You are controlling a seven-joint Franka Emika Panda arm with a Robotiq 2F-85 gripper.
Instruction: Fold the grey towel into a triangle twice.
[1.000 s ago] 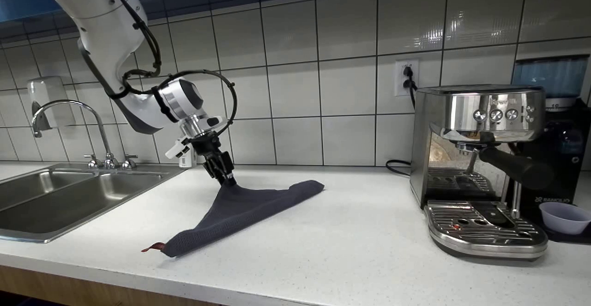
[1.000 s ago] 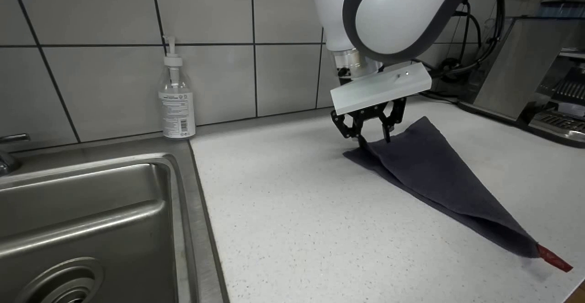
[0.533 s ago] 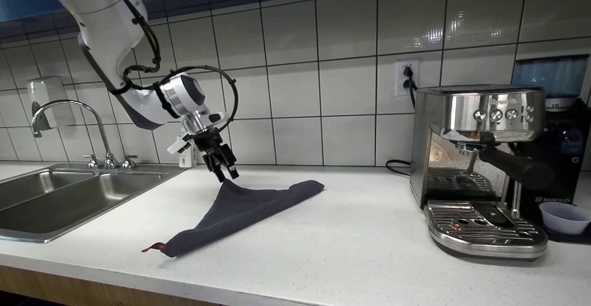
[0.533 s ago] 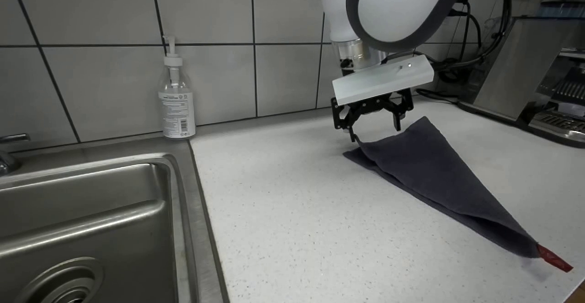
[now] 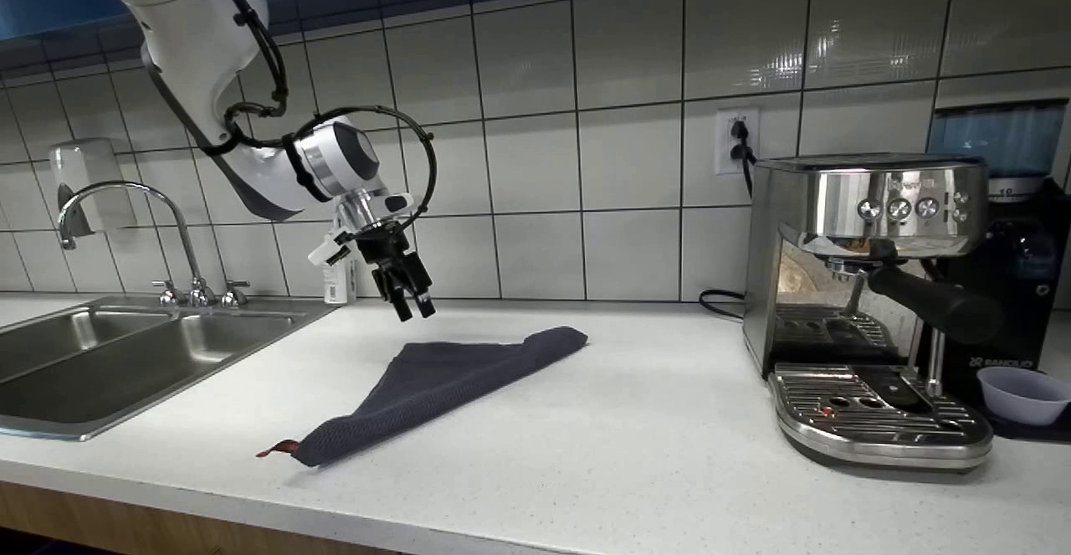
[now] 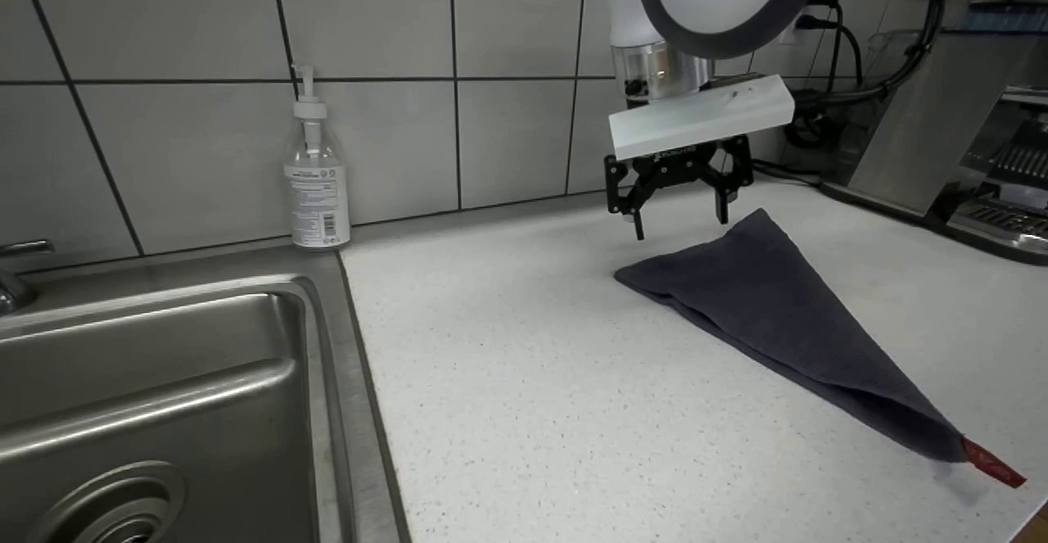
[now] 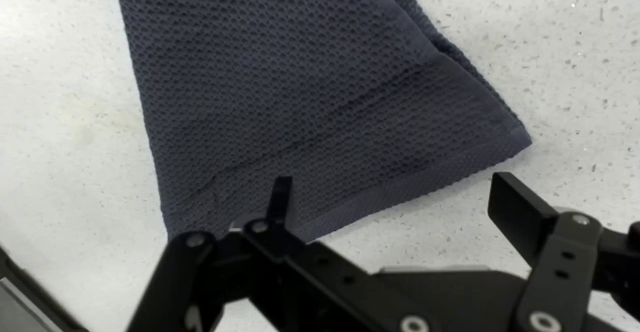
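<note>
Grey towel (image 6: 778,301) folded, w/ end effector (image 6: 681,228) abv.

The grey towel (image 5: 443,377) is lying folded, left of centre in an exterior view, its long edge climbing from lower left towards the middle! In an exterior view it's tapering to a red tag (image 6: 992,463) at lower right, layers gaping along its lower edge. In the wrist view, dark honeycomb weave is spreading from the top, a crease slanting across, an under-layer peeking out along the right.
</note>
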